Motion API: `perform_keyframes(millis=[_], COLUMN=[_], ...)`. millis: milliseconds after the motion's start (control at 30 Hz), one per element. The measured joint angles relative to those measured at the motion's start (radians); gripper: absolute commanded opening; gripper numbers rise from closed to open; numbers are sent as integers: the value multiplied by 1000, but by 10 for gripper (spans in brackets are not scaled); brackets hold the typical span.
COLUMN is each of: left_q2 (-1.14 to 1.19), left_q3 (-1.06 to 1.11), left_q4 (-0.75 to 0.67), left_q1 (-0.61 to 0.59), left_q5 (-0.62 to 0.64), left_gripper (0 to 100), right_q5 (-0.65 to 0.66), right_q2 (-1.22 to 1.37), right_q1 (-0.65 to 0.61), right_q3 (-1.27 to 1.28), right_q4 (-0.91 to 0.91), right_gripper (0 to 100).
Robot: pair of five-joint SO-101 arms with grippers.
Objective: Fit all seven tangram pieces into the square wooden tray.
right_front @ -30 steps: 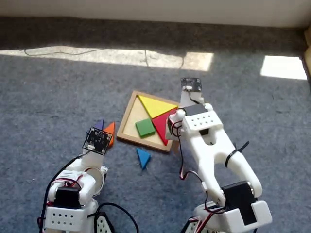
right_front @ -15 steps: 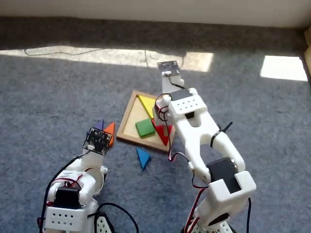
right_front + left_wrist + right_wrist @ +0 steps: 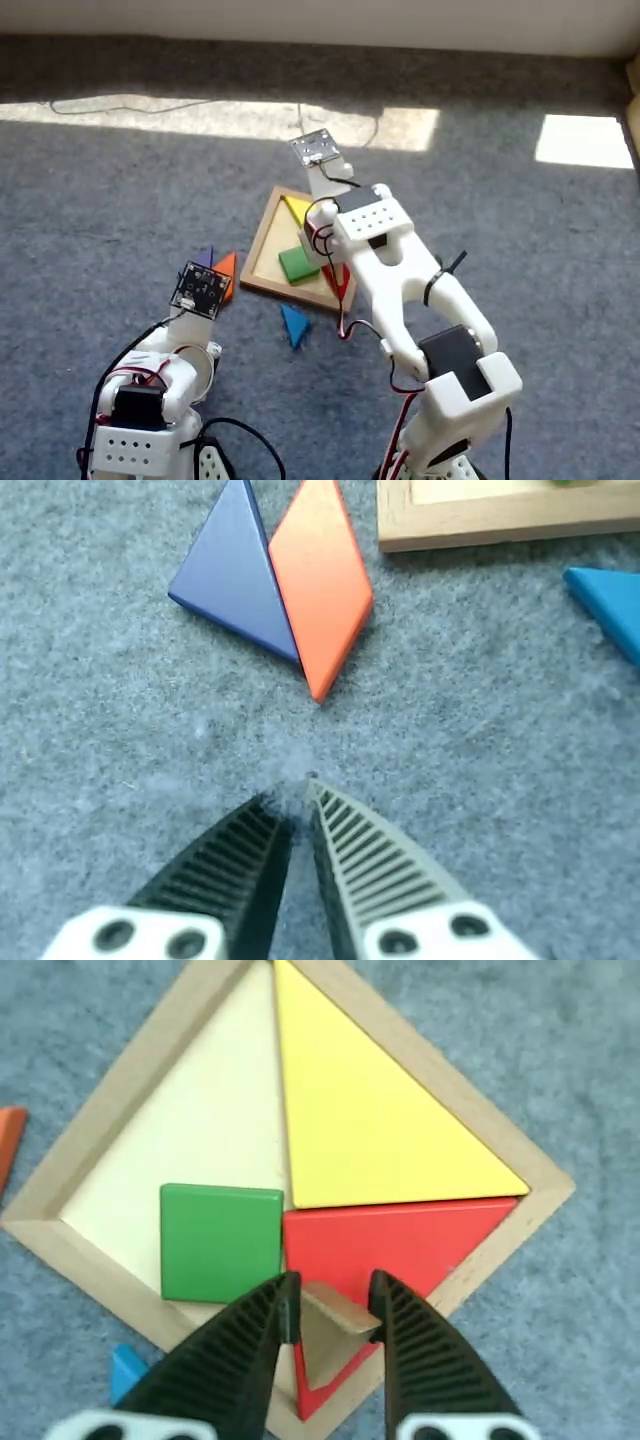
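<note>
A tan piece (image 3: pixel 335 1325) is pinched by the right end effector (image 3: pixel 332 1285) above the red triangle (image 3: pixel 420 1235) in the tray (image 3: pixel 122 1090). Bare tray floor lies beyond the green square (image 3: pixel 222 1240). The left end effector (image 3: pixel 292 795), pressed together, is seen outside the tray.

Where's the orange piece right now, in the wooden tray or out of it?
Out. The orange piece lies on the carpet outside the tray, touching the dark blue triangle.

The tray (image 3: pixel 120 1090) is smooth wood, the orange piece (image 3: pixel 320 580) matt-painted, the carpet (image 3: pixel 480 730) rough pile, and the tan piece (image 3: pixel 335 1325) looks like bare wood
</note>
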Motion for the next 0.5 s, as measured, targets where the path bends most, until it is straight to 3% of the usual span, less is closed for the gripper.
perform_keyframes(millis=[500], left_q2=[0], left_q3=[0], left_q4=[0], left_q1=[0], left_q5=[0], left_gripper=[7], right_q5=[0], right_q2=[0], right_q1=[-115], right_q3=[-2], right_q4=[140], right_gripper=[125])
